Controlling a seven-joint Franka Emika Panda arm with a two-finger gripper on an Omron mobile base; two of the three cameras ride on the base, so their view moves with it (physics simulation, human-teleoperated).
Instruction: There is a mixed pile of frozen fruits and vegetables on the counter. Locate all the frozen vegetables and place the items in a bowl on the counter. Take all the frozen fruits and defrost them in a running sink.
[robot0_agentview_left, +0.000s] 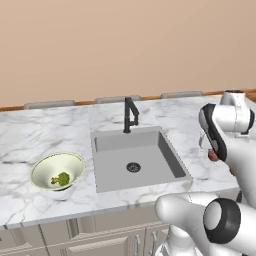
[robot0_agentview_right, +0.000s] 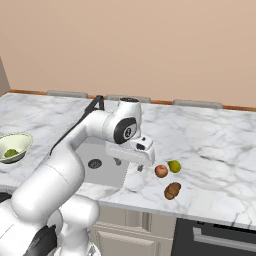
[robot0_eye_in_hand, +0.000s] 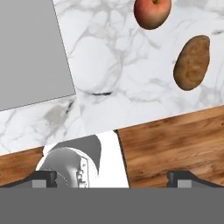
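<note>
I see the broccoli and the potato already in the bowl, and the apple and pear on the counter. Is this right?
Not quite. Only the broccoli lies in the bowl. The right base view shows the potato on the counter, beside the apple and pear.

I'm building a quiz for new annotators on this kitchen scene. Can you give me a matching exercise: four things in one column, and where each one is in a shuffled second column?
Things:
1. broccoli floret
2. red apple
3. potato
4. faucet

Places:
A. at the back edge of the sink
B. nearest the counter's front edge, right of the sink
C. inside the bowl
D. on the counter beside the yellow-green fruit

Pairs: 1-C, 2-D, 3-B, 4-A
</note>
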